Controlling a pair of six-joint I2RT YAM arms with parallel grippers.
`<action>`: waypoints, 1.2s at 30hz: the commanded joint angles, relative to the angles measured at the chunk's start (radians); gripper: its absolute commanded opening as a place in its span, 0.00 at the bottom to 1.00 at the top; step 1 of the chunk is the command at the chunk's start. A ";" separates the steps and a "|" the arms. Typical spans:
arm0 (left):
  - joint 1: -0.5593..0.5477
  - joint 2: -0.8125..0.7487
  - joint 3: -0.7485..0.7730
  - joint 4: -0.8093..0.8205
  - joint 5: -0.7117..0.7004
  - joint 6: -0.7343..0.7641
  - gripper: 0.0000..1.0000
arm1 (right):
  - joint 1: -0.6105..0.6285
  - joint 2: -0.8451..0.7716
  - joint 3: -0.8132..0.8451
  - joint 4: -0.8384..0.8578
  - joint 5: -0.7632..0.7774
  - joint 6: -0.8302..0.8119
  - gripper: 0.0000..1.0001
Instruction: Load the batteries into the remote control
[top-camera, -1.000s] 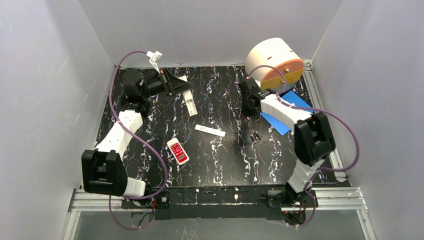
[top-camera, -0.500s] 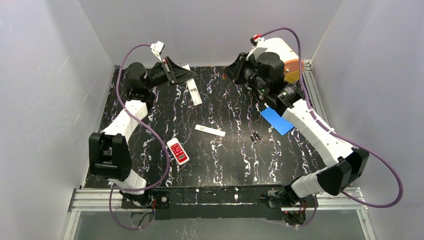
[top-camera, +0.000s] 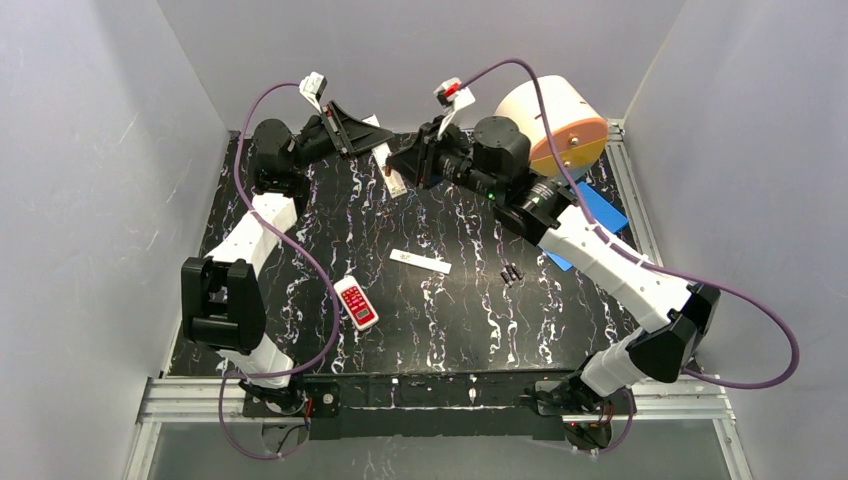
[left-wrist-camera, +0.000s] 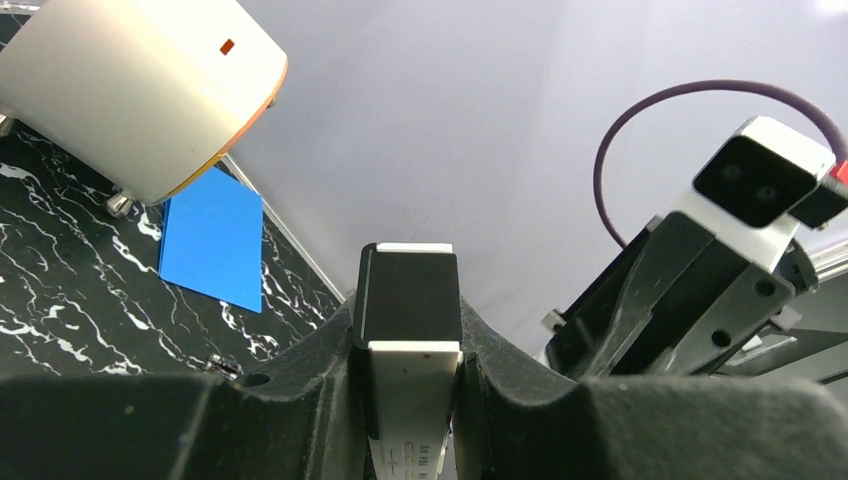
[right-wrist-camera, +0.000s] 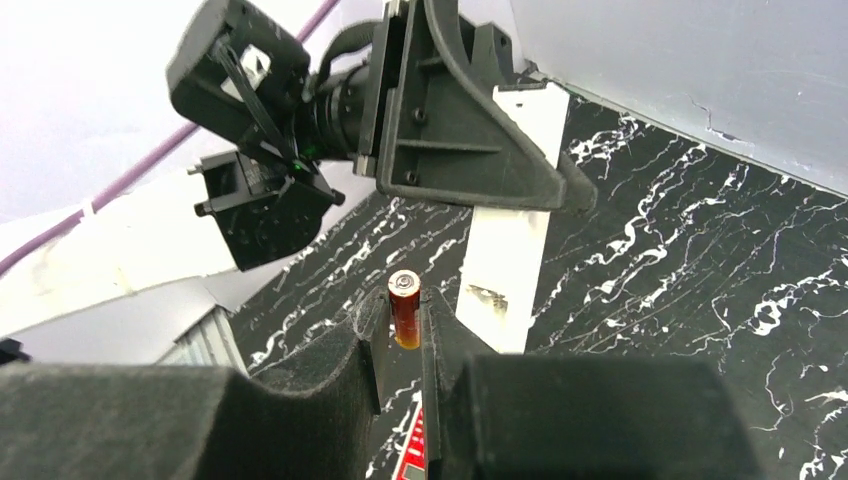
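Upper centre of the overhead view, the left jaws pinch the remote control (top-camera: 393, 178) clear of the desk (top-camera: 450, 320). The right jaws nip the red-orange battery (right-wrist-camera: 404, 308) just beside it. A crooked push could twist the remote loose, or the battery might slip and drop.

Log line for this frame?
left hand: shut on remote control | right hand: shut on red-orange battery, near remote control | black batteries: on table
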 joint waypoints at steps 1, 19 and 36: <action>-0.002 -0.002 0.045 0.045 0.006 -0.033 0.00 | 0.032 0.019 0.046 0.007 0.051 -0.093 0.25; -0.002 -0.020 -0.008 0.044 0.009 -0.020 0.00 | 0.083 0.046 0.054 -0.054 0.202 -0.280 0.25; -0.002 -0.044 -0.083 -0.123 -0.049 0.113 0.00 | 0.083 0.134 0.213 -0.373 0.172 -0.277 0.42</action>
